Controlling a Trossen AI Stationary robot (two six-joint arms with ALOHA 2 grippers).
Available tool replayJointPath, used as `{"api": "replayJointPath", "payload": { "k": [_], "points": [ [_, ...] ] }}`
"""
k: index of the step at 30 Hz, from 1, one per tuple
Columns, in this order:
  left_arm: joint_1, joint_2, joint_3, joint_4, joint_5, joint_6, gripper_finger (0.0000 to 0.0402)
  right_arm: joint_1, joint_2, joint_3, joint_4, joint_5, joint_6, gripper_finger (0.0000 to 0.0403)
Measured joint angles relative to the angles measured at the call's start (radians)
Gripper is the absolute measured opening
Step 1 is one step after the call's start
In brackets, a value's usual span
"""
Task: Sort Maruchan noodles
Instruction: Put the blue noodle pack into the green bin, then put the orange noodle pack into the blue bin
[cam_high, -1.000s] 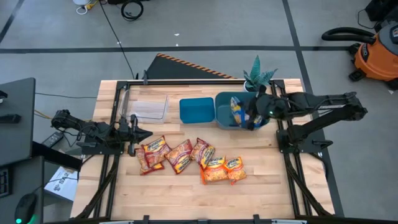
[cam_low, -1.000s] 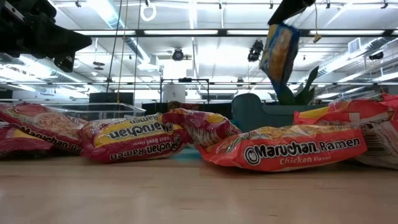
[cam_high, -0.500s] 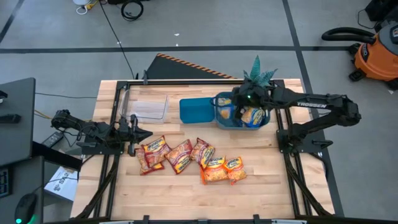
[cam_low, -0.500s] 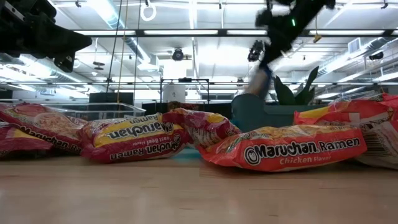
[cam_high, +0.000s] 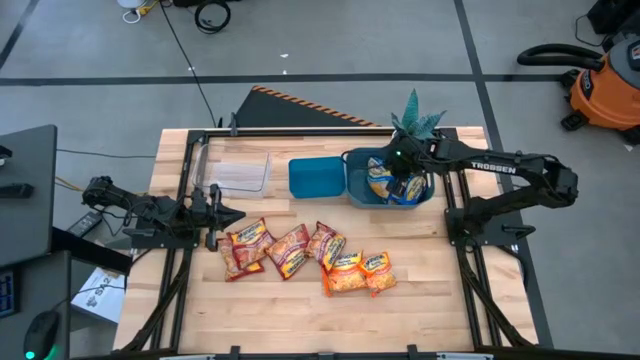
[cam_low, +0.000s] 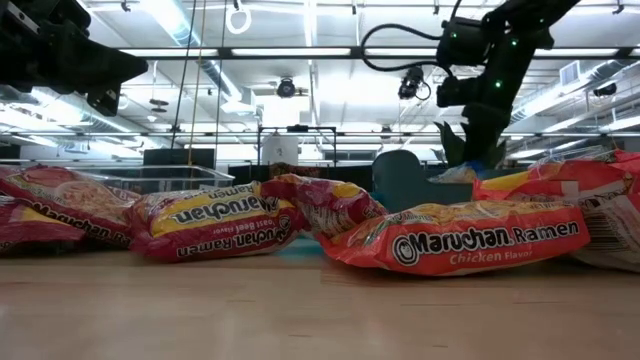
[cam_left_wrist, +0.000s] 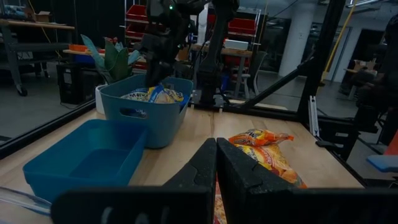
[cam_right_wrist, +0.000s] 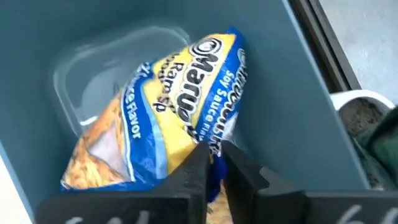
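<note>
The left gripper hovers above the table's left edge, fingers closed together on nothing, red and orange packets just ahead. The right gripper, which held its blue packet higher a second ago, now reaches down into the teal bin, fingertips pinching that packet's edge.

You can see two blue packets in the bin: the right gripper covers them only partly from above. The low view crops the rightmost packet at its edge.
</note>
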Motion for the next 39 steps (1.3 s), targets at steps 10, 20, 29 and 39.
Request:
{"api": "replayJointPath", "payload": {
  "k": [10,20,29,39],
  "points": [
    [0.000,0.000,0.000,0.000,0.000,0.000,0.0016,-0.039,-0.003,0.145,-0.292,0.035,0.038,0.0122],
    [0.000,0.000,0.000,0.000,0.000,0.000,0.0016,0.051,-0.045,0.194,-0.170,-0.060,0.045,0.0124],
    [0.000,0.000,0.000,0.000,0.000,0.000,0.0016,0.196,-0.043,0.064,0.033,-0.140,0.042,0.0124],
    [0.000,0.000,0.000,0.000,0.000,0.000,0.0016,0.352,0.066,-0.001,0.129,-0.008,0.027,0.0164]
  ]
}}
